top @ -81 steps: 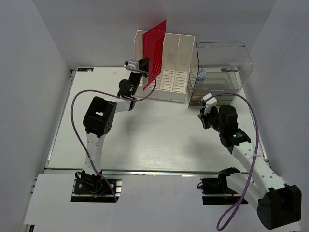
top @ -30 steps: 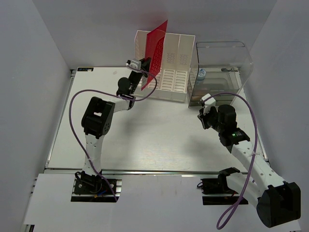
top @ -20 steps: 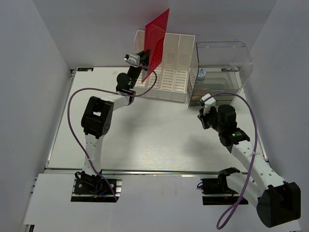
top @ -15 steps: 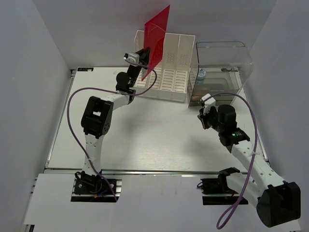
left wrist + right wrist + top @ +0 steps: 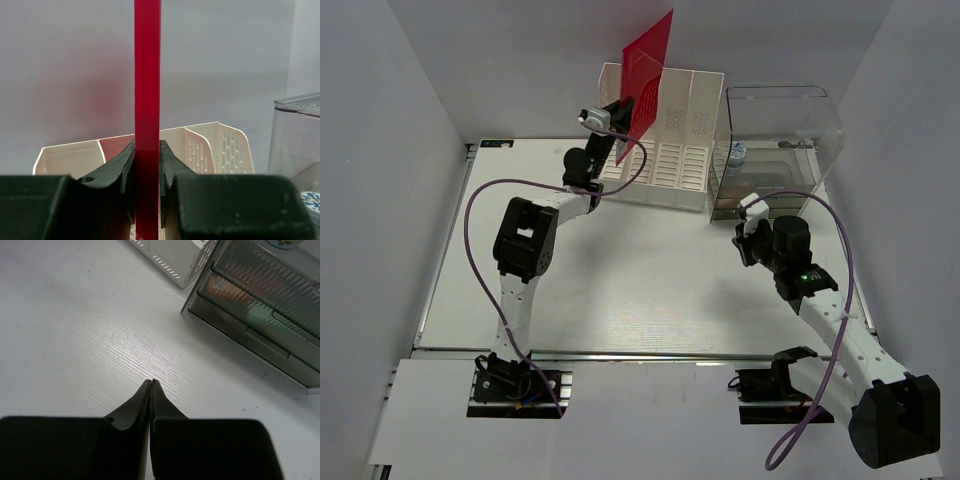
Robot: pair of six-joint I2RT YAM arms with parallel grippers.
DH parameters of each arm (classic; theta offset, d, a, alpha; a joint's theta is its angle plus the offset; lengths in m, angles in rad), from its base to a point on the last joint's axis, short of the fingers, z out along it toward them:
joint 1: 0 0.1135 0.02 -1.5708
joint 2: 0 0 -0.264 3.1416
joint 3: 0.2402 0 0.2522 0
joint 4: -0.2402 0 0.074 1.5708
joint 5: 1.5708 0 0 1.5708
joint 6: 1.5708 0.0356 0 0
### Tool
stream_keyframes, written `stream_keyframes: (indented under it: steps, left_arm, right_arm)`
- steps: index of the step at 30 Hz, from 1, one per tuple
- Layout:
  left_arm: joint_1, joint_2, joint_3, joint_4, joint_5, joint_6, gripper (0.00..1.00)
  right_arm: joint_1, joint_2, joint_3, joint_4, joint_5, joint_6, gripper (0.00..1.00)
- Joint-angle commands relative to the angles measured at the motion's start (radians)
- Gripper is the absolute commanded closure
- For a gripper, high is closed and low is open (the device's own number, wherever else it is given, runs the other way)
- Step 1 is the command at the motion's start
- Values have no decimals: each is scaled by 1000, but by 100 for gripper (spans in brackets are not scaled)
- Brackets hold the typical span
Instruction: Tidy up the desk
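Note:
A flat red folder (image 5: 647, 70) stands on edge in the air above the cream file rack (image 5: 672, 125) at the back of the white desk (image 5: 620, 270). My left gripper (image 5: 621, 108) is shut on the folder's near, upright edge; in the left wrist view the red folder (image 5: 147, 100) rises straight up between the two black fingers (image 5: 119, 167). The rack's compartments (image 5: 200, 145) lie behind and below it. My right gripper (image 5: 151, 382) is shut and empty, hovering over bare desk (image 5: 75, 330) right of centre, also seen as the right gripper (image 5: 750, 215) from above.
A clear plastic drawer unit (image 5: 775, 150) with small items inside stands at the back right, next to the rack; its ribbed drawers (image 5: 260, 305) lie just ahead of my right gripper. White walls close in the desk on three sides. An aluminium rail (image 5: 620, 352) runs along the near edge.
My left gripper has lifted the red folder higher and shifted it slightly right, so it now stands more upright above the rack. The right arm has barely moved.

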Motion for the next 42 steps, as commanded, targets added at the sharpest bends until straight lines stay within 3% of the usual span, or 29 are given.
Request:
stream_keyframes:
  steps: [1, 16, 42]
  left_arm:
    - [1, -16, 24, 504, 22, -19, 100]
    - [1, 67, 84, 507, 25, -50, 100]
    - [-17, 42, -37, 507, 19, -44, 100]
  right_arm:
    - [-9, 5, 12, 26, 2, -11, 100]
    - [-17, 25, 13, 25, -1, -17, 100]
    - [-25, 23, 16, 19, -10, -15, 100]
